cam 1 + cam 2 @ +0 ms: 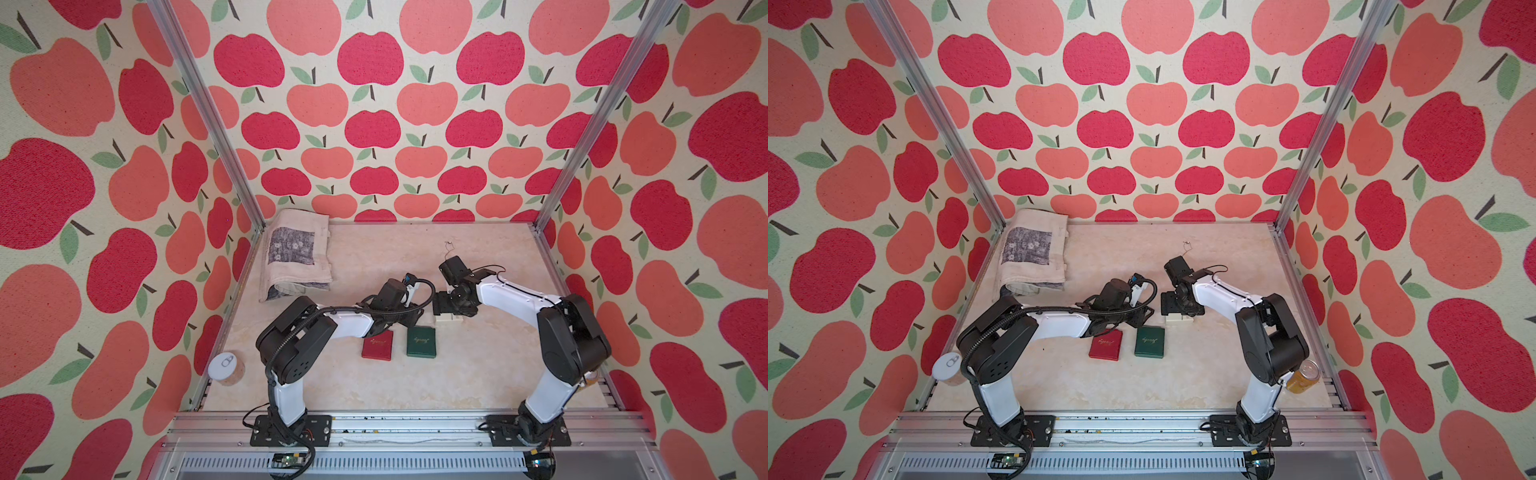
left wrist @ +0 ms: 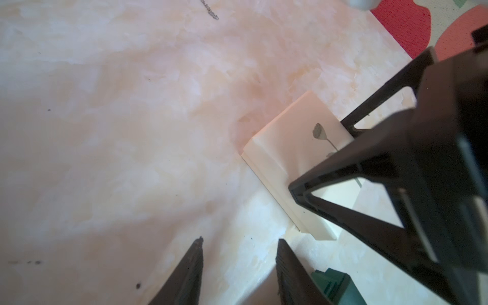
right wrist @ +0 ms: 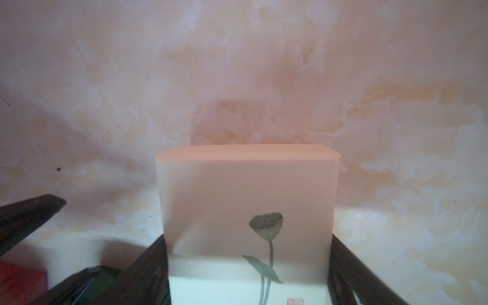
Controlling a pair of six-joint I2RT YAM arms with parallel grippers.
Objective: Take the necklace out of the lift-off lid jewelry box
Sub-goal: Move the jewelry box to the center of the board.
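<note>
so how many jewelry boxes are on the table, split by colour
red box: 1
green box: 1
white box: 1
total: 3

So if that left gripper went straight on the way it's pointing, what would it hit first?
Most likely the bare table top: the left gripper points down at open marble, with the white box off to one side. The necklace lies farther along that line, but depth is hard to judge.

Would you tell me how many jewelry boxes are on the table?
3: red box and green box side by side; white box just behind, in the right claw.
</note>
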